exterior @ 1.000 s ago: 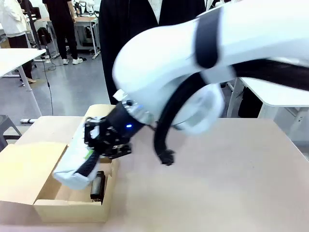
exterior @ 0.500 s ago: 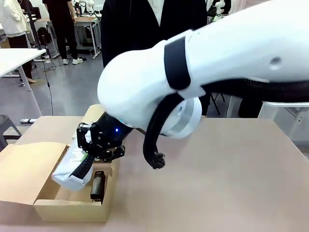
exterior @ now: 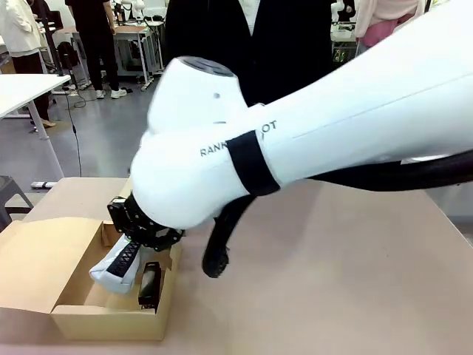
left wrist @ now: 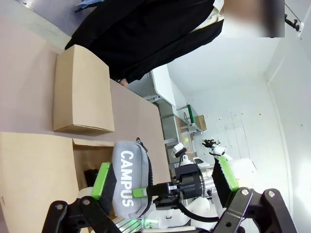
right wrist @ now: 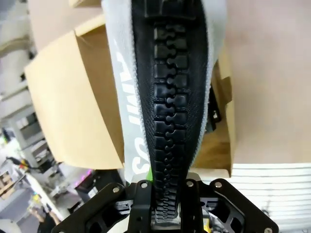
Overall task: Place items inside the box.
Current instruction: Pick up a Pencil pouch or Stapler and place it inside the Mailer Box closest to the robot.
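My right gripper [exterior: 137, 235] is shut on a grey CAMPUS pencil case [exterior: 114, 268] with a black zip. It holds the case tilted, low end down, inside the open cardboard box [exterior: 111, 322] at the table's left. A black stapler [exterior: 150, 287] lies in the box beside it. In the right wrist view the pencil case [right wrist: 165, 73] runs up from the right gripper [right wrist: 167, 196], over the box [right wrist: 73, 111] and stapler [right wrist: 212, 114]. My left gripper [left wrist: 163, 180] is open, and the pencil case [left wrist: 127, 179] and box [left wrist: 82, 92] lie farther off.
The right arm's white links cross most of the front view above the tan table [exterior: 332, 281]. A person in black [exterior: 284, 44] stands at the far side. The box's long flap [exterior: 33, 266] lies open to the left.
The right arm has swung further left and lower, and the pencil case has dropped deeper into the box beside the stapler.
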Action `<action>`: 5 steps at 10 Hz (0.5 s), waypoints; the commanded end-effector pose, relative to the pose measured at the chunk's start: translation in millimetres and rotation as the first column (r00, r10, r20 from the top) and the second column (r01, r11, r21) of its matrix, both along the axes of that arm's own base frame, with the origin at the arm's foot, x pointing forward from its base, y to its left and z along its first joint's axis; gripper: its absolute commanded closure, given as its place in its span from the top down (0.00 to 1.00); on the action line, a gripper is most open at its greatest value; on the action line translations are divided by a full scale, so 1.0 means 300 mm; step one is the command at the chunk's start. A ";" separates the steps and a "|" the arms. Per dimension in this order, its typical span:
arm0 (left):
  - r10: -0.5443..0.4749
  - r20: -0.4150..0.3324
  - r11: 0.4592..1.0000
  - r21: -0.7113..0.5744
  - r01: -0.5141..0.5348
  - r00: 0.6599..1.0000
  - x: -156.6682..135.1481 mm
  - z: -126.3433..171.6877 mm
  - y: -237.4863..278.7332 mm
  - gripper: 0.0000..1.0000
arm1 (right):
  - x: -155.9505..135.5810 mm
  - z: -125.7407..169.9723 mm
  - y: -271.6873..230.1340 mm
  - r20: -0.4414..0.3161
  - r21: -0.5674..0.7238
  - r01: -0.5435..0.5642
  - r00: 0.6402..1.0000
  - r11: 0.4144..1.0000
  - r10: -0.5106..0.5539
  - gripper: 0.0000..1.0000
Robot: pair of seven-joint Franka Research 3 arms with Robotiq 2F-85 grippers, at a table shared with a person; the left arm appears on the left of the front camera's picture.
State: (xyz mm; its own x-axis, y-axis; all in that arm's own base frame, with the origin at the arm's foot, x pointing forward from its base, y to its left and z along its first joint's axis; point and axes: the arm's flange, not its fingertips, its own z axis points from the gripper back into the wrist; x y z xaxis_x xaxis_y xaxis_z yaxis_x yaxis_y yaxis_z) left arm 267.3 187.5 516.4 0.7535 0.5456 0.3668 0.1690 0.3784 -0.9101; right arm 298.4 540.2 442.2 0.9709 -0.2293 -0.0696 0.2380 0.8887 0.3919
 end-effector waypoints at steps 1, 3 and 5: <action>-0.001 0.029 1.000 -0.010 0.001 1.000 -0.001 0.002 -0.001 1.00 | 0.034 0.032 0.149 -0.030 -0.073 -0.029 0.999 0.997 0.027 0.09; -0.001 0.029 1.000 -0.010 0.001 1.000 -0.001 0.002 -0.001 1.00 | 0.056 0.029 0.190 -0.058 -0.152 -0.150 0.988 0.977 0.143 0.09; -0.001 0.029 1.000 -0.010 0.001 1.000 -0.001 0.002 -0.001 1.00 | 0.032 0.020 0.248 -0.037 -0.191 -0.207 0.978 0.959 0.204 0.09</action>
State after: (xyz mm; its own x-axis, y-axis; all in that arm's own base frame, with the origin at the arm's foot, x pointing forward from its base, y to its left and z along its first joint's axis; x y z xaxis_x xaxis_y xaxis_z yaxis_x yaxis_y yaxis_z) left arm 267.3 187.5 516.4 0.7534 0.5457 0.3669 0.1690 0.3785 -0.9100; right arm 305.6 596.4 440.8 0.9907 -0.0844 -0.1071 0.1065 0.9695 0.2209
